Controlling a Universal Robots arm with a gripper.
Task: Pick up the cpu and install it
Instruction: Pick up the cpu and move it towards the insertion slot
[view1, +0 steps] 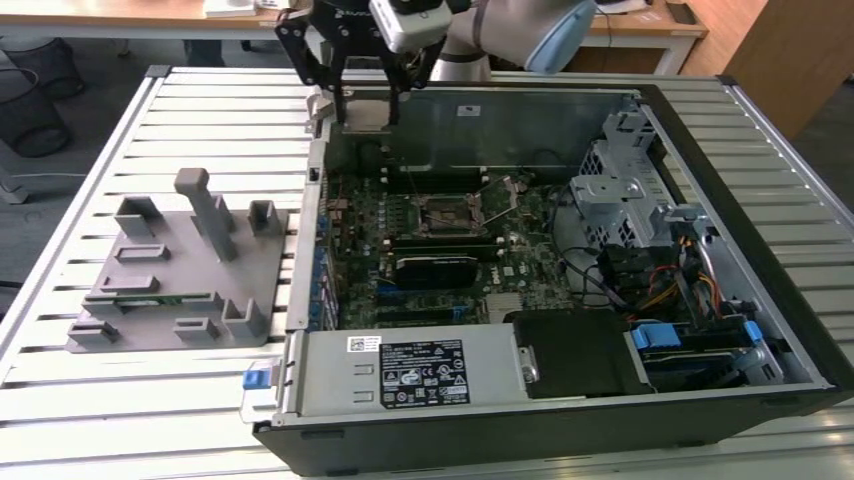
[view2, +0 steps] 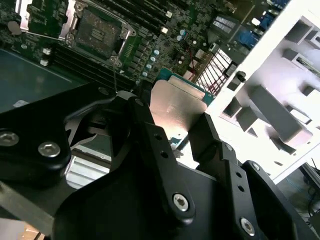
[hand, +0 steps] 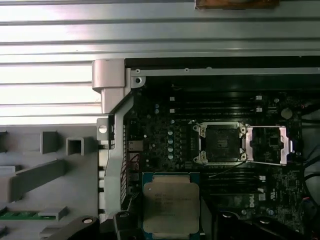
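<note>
Tool is clenched on the cpu, with one black finger on each of two opposite edges. The chip hangs in the air, touching nothing else.

- Exterior view: cpu sits high over the far corner of the open PC case, on the exterior view's left. It is well apart from the CPU socket mid-board.
- First wrist view: cpu shows its pale metal lid up and a green substrate rim around it. Tool grips it by the sides. Beyond it is the green motherboard, where the socket is uncovered and its load plate is flipped open beside it.
- Second wrist view: cpu sits between the fingers, lid catching the light. Socket is off in the background.

Grey plastic fixture sits on the slatted worktop just beside the case, on the exterior view's left. A green memory stick lies in one of its slots.
</note>
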